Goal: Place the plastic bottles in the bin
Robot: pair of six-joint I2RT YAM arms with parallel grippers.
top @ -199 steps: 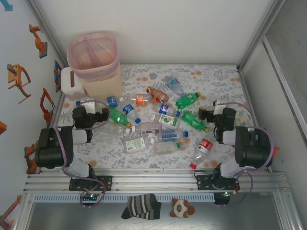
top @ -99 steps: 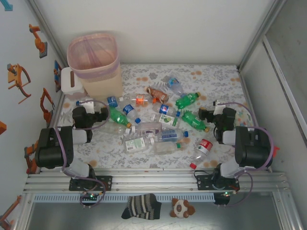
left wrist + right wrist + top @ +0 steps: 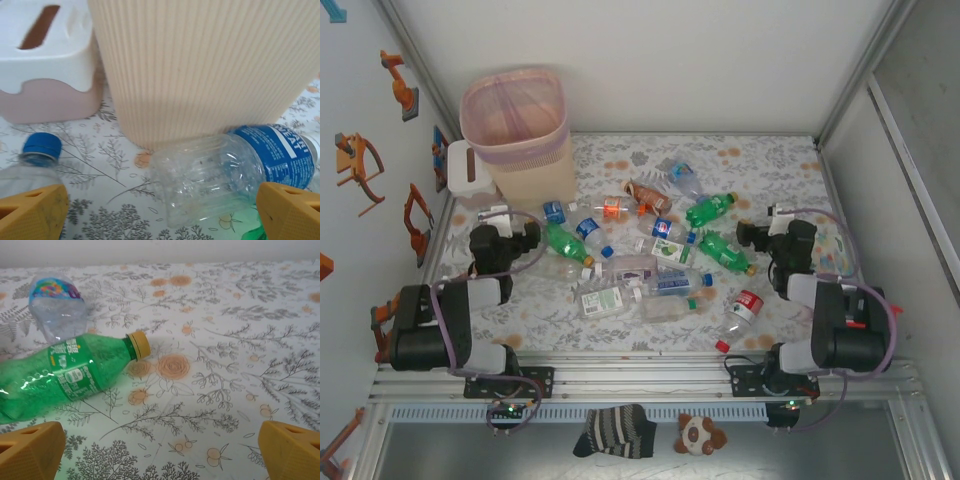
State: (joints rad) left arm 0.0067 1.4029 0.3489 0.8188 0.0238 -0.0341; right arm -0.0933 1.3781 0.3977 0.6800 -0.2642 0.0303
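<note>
Top view: one pink-lined bin [image 3: 535, 165] ahead of the left fingers. About fifteen bottles [image 3: 630, 267] lie between both grippers, three of them green.

Left wrist: left gripper [image 3: 160, 215], fingers apart, empty. One blue-labelled bottle [image 3: 220, 175] lies between them, just beside the bin wall. One white box [image 3: 47, 60], ahead-left.

Right wrist: right gripper [image 3: 160, 455], fingers apart, empty. One green bottle [image 3: 65, 375] and one clear bottle [image 3: 55, 307], both ahead-left.

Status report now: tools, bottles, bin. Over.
Left tool open, clear bottle ahead, by bin. Right tool open, green bottle ahead-left. Other bottles on table, none gripped. White box beside bin.
</note>
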